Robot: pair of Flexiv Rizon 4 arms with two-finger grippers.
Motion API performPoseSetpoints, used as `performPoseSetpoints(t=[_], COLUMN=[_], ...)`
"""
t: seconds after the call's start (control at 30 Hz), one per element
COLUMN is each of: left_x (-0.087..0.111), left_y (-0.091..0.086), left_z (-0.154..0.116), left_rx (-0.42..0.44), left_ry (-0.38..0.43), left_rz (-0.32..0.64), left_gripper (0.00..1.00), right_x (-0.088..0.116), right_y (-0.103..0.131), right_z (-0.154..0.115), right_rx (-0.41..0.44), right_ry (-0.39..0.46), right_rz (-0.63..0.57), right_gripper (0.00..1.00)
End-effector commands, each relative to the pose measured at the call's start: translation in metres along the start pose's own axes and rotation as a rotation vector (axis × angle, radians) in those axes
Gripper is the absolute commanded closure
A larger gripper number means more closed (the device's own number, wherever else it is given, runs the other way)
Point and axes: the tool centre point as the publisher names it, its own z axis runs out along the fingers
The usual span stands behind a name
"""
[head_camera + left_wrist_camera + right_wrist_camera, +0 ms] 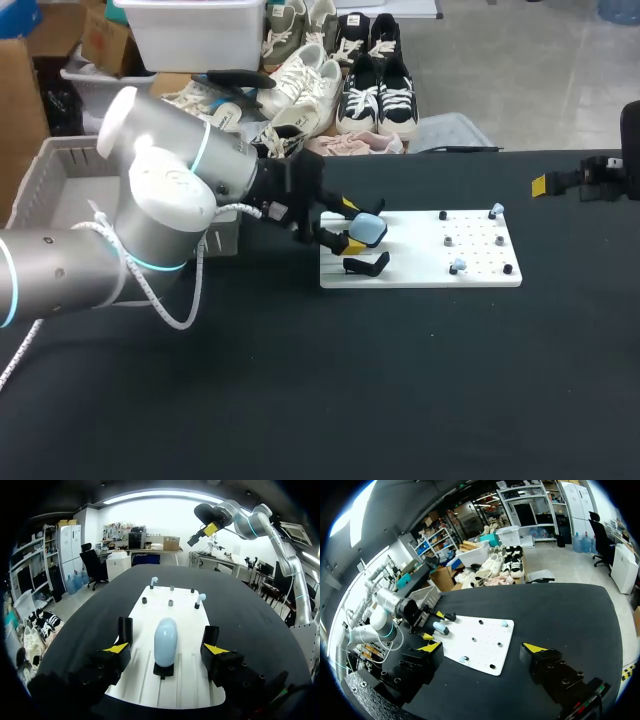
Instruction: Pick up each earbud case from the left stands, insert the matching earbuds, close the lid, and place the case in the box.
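Left claw [351, 226] is open, at the centre of the head frame, over the left end of the white board [430, 272]. The pale blue earbud case [369, 230] stands upright on its black stand [163, 670] at that end of the board, between the two yellow tips. Left wrist view shows a gap on each side of the case, so neither finger touches it. Lid looks shut.

The black tip of one left finger sits just below the case in the head frame.

Two pale blue earbuds stand upright on the board's right half. One earbud [497, 210] is at the upper right corner and the other [458, 266] is near the lower edge. Small black pegs [444, 215] are dotted around them.

Right claw [483, 648] is spread wide and not gripping, up above the black desk [400, 390]. In the head frame it's at the right edge, well apart from the board.

The box [45, 190], a pale plastic crate, is at the upper left of the head frame, partly hidden by the left arm.
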Motion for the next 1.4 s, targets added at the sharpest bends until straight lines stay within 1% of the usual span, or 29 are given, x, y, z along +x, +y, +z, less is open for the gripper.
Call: performPoseSetpoints(t=[0.03, 0.07, 0.23, 0.5, 0.9, 1.17, 1.23, 1.3, 1.4], left_x=[0.0006, 0.0005, 0.0009, 0.0033, 0.0023, 0.0013, 0.0013, 0.0011, 0.0016], left_y=[-0.0015, -0.0015, -0.0014, -0.0011, -0.0001, 0.0010, 0.0011, 0.0012, 0.0018], left_z=[0.0003, 0.0008, 0.0023, 0.0019, 0.0041, 0.0048, 0.0050, 0.0053, 0.0060], left_rx=[-0.006, -0.005, -0.007, -0.018, -0.009, -0.006, -0.005, -0.003, -0.002], left_ry=[-0.004, -0.007, -0.014, -0.013, -0.017, -0.023, -0.026, -0.027, -0.029], left_rz=[-0.002, -0.004, -0.014, -0.034, -0.034, -0.036, -0.038, -0.039, -0.041], left_gripper=[0.06, 0.06, 0.14, 0.31, 0.31, 0.33, 0.32, 0.36, 0.38], right_x=[-0.0003, -0.0003, -0.0003, -0.0003, -0.0003, -0.0003, -0.0003, -0.0003, -0.0003], right_y=[-0.0008, -0.0008, -0.0008, -0.0008, -0.0008, -0.0008, -0.0008, -0.0008, -0.0008], right_z=[0.0000, 0.0000, 0.0000, 0.0000, 0.0000, 0.0000, 0.0000, 0.0000, 0.0000], right_rx=[-0.002, -0.002, -0.002, -0.002, -0.002, -0.002, -0.002, -0.002, -0.002], right_ry=[0.001, 0.001, 0.001, 0.001, 0.001, 0.001, 0.001, 0.001, 0.001], right_rz=[-0.001, -0.001, -0.001, -0.001, -0.001, -0.001, -0.001, -0.001, -0.001], right_gripper=[0.00, 0.00, 0.00, 0.00, 0.00, 0.00, 0.00, 0.00, 0.00])
